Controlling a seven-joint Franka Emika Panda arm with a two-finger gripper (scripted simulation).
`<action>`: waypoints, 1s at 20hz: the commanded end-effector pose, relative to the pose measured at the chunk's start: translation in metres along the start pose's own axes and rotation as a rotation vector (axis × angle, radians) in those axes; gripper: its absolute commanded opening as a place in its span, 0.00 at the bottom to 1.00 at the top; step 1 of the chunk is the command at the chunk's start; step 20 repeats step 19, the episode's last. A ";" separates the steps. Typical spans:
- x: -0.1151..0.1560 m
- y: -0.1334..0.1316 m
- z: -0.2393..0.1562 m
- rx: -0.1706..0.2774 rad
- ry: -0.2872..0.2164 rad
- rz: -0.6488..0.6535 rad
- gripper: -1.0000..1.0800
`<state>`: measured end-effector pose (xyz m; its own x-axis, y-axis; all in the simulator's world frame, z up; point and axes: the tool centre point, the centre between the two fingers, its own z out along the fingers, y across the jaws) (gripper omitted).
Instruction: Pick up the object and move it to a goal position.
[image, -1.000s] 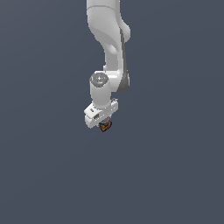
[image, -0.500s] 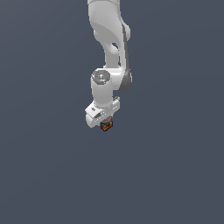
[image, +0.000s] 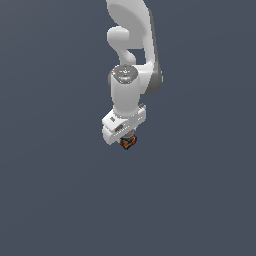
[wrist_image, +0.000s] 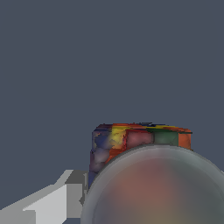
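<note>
I read the gripper (image: 126, 136) as clenched on the object (image: 128, 142), which hangs at its 6 o'clock. It looks tiny, light, rigid; I'd hold its patterned sides, not the rounded top.

arm: white, hanging down from above | hand (image: 128, 140): pointing down, a finger showing at the left of the object

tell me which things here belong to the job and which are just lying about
Part of the job:
- the object, small, orange-red and black, sitting at the claw's tip
- the claw, white, directly over the object

Just lying about:
- nothing else shows; only a plain dark grey background in both views
</note>
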<state>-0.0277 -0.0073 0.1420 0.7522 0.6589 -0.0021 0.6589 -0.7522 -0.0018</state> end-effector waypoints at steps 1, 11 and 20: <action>0.015 0.000 -0.023 -0.002 0.003 0.000 0.00; 0.053 -0.001 -0.075 -0.002 0.002 0.000 0.00; 0.060 0.000 -0.083 -0.002 0.002 0.000 0.00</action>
